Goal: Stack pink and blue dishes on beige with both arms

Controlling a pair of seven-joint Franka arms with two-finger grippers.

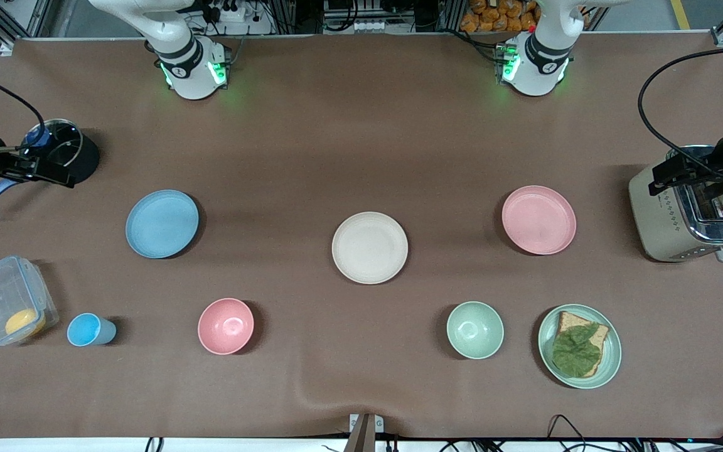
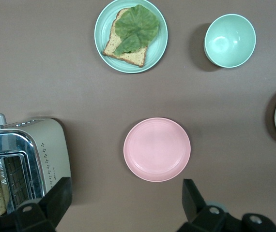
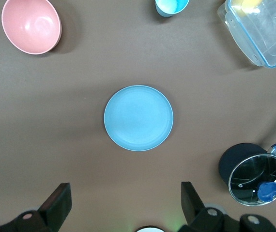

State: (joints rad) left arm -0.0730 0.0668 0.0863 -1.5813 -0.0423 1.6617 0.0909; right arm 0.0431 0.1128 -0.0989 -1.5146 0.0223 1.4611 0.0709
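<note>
Brown surface (image 1: 361, 144), nothing stacked: beige plate (image 1: 369, 247) central, blue plate (image 1: 162, 223) toward the right arm's end, pink plate (image 1: 538, 220) toward the left's. Left gripper (image 2: 123, 203) over toaster (image 1: 688, 213), right gripper (image 3: 123, 205) over pot (image 1: 63, 154) — fingers released. I'd pinch rims, low — lift level.

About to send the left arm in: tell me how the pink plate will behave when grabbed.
The pink plate looks rigid and thin, so probably light. Its low rim lies flat on the table, so the fingers likely must catch the edge. The matte surface suggests modest grip; it might slide when nudged.
</note>
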